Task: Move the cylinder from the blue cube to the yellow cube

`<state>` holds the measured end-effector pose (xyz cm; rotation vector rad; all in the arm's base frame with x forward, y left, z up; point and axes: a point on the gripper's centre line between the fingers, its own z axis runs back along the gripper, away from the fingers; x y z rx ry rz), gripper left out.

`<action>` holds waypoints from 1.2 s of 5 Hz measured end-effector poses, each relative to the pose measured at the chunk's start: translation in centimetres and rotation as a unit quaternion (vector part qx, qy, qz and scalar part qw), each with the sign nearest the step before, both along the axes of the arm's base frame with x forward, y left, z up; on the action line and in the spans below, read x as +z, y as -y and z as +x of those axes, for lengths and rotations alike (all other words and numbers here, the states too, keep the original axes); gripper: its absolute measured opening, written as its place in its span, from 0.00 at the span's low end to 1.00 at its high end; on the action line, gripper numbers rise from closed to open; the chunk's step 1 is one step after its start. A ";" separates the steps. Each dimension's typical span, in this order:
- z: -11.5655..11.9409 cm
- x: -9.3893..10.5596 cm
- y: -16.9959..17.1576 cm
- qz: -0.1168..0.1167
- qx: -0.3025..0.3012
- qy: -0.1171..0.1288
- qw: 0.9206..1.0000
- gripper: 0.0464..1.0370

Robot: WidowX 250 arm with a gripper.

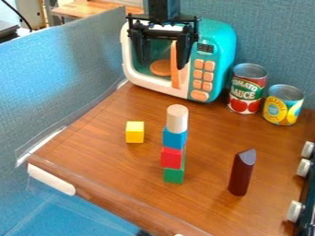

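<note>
One pale cylinder [177, 119] stands upright on one blue cube [175, 138], above one red cube [171, 157] and one green block [173, 175]. One yellow cube [135, 132] sits apart from the stack, on its left in the view. One dark, slant-topped block [241, 175] stands toward the right. Two cans [247, 90] stand beside one toy microwave [220, 50]; three pale knobs [303, 167] line the right edge. One black gripper [162, 63] hangs before the microwave, its two fingers apart. The tabletop [104, 161] is brown wood, with blue fabric panels [67, 69] around and a lighter wooden surface [86, 9] beyond.
</note>
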<state>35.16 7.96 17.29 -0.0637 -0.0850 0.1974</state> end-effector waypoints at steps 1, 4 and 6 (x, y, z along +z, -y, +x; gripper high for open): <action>0.0 -1.2 0.0 -0.004 0.002 -0.016 1.000 0.96; -1.4 -1.2 2.9 0.004 -0.027 0.009 1.000 0.96; -2.9 -3.4 3.6 0.000 -0.034 -0.024 0.999 0.96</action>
